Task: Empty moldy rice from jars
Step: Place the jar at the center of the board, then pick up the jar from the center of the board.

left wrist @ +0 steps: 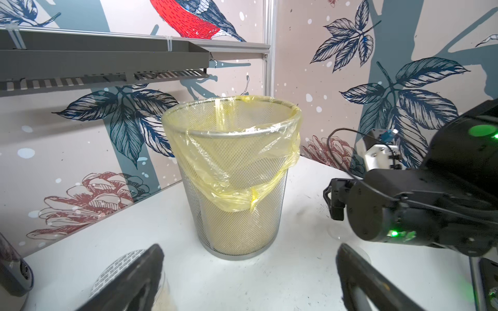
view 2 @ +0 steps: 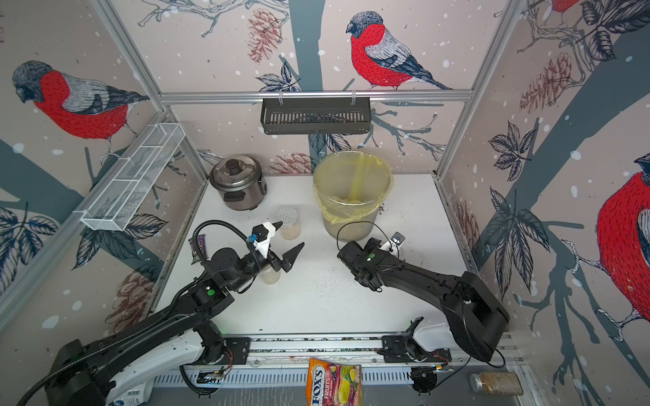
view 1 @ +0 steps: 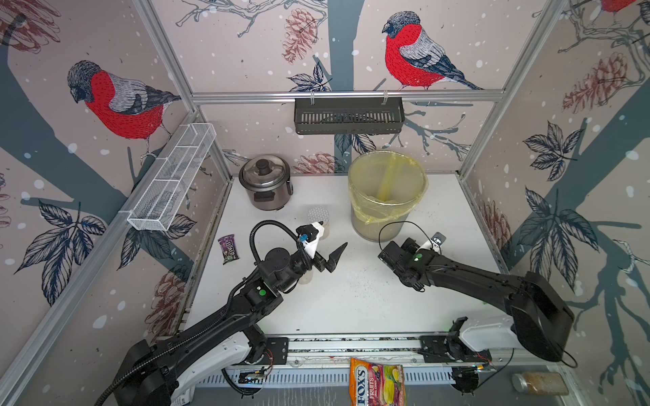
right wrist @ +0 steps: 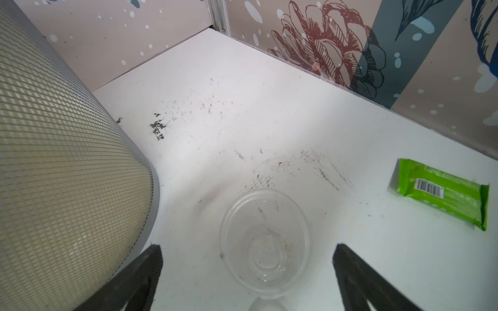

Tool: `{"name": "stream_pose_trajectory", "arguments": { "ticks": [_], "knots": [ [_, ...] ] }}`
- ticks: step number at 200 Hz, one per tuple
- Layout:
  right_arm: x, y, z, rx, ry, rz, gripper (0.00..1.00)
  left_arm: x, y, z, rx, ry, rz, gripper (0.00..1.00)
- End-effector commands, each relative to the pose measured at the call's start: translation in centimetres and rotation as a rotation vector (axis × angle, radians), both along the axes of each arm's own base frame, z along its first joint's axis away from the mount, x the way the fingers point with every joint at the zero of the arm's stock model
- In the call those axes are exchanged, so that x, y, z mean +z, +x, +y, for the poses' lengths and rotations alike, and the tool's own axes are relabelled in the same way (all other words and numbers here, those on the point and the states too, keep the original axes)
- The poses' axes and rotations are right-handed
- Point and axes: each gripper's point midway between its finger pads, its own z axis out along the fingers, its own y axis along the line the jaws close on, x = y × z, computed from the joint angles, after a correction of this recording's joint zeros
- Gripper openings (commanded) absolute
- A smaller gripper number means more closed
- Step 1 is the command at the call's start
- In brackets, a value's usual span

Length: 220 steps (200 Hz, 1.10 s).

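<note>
a: where's the rice [view 2: 290, 232]?
b: in the lidded jar [view 1: 318, 215], at 11 o'clock off the left gripper [view 1: 332, 234], whose jaws gape with nothing in them. a second jar [view 2: 270, 277] at its 7 o'clock seems to hold more.
a: and the right gripper [right wrist: 248, 246]?
b: spread wide too, over an empty jar [right wrist: 265, 237] by the bin [left wrist: 237, 229]. a stray finger could topple a jar, and tipping short of the bin's rim would scatter grains.

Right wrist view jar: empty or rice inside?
Empty. The jar stands upright; its clear bottom shows through, with no rice mass inside.
</note>
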Motion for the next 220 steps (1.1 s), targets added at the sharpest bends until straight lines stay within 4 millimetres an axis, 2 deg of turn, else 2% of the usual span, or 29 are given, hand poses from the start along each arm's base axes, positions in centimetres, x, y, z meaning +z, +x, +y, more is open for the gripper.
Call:
{"name": "stream_pose_trajectory", "arguments": {
  "ticks": [1,29,55,79,103,136,154,184,196,220],
  "knots": [
    [1.6,-1.1,-0.5,0.012,-0.014,-0.002,1.00,1.0,0.9,1.0,0.074,-0.062,0.027,0.98],
    [3.8,-1.5,1.1,0.141,0.019,0.020,1.00,0.7,1.8,2.2,0.161,-0.079,0.073,0.98],
    [5.5,-1.4,3.9,0.336,-0.003,0.066,1.00,-0.3,2.8,3.5,0.262,-0.065,0.152,0.99],
    [6.1,-1.4,6.5,0.485,-0.049,0.131,1.00,-1.4,3.5,5.7,0.398,-0.070,0.245,0.98],
    [5.6,-1.6,9.4,0.609,-0.085,0.208,1.00,-2.5,3.7,8.0,0.527,-0.077,0.328,0.98],
    [5.7,-2.7,13.3,0.703,-0.137,0.274,1.00,-2.8,2.9,11.8,0.701,-0.136,0.404,0.98],
    [6.7,-3.2,15.0,0.736,-0.112,0.249,1.00,-2.7,2.0,13.6,0.748,-0.195,0.411,0.98],
    [8.3,-3.8,19.2,0.928,-0.027,0.213,1.00,-2.2,0.7,15.1,0.750,-0.265,0.394,0.98],
    [9.0,-4.3,20.8,1.011,-0.011,0.175,1.00,-2.0,0.2,16.4,0.793,-0.316,0.395,0.98],
    [9.1,-4.8,22.2,1.042,-0.001,0.122,1.00,-2.4,-0.4,18.3,0.882,-0.385,0.415,0.98]
  ]
}}
